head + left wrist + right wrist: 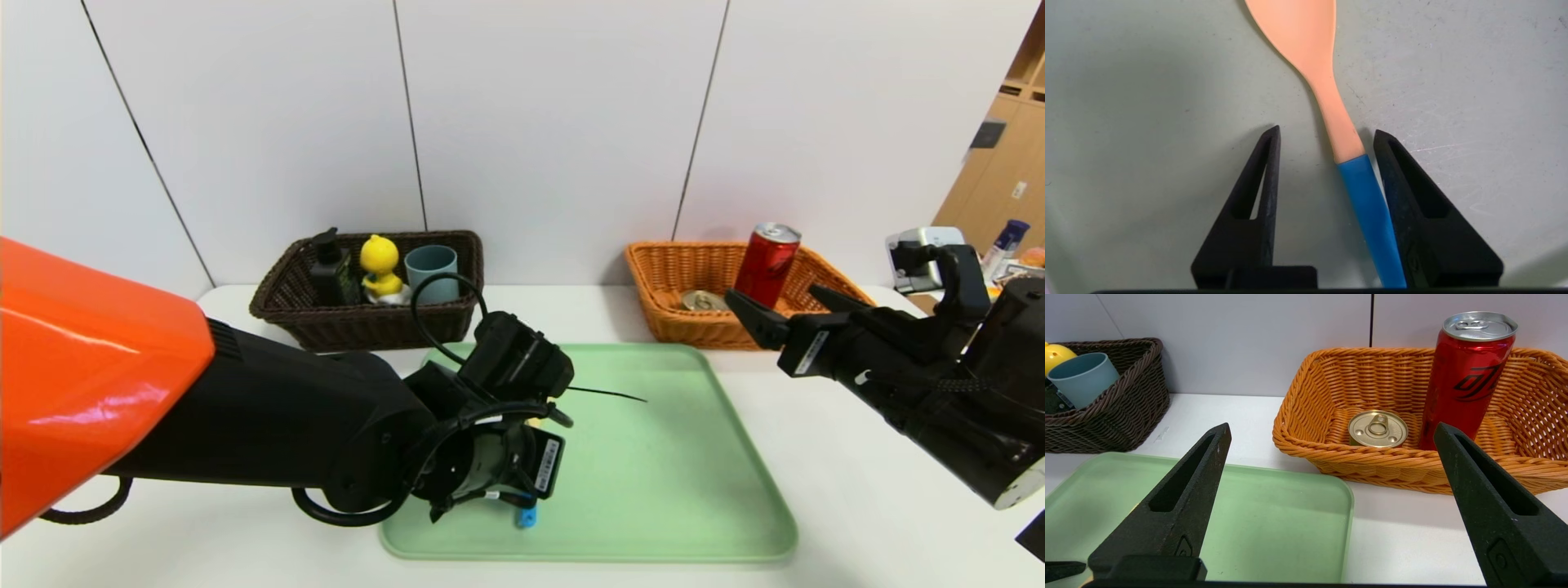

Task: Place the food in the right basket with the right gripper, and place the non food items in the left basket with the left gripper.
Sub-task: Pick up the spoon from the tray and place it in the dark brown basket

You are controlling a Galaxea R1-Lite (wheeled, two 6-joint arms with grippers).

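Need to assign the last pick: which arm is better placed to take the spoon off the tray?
Left. The left gripper already straddles the spoon on the tray, one finger at its blue handle. The right gripper hangs open near the orange basket.

Spoon (1314,61): smooth matt peach bowl, blue handle glossy, plastic-looking. Tray (653,457): matt green plastic, faintly scuffed. Both baskets woven wicker, rough: dark one (359,322), orange one (1372,469). Can (1466,375): glossy red metal, silver top. Tin (1378,428): gold metal lid. Cup (1084,377): matt plastic. Duck (380,263): glossy plastic.
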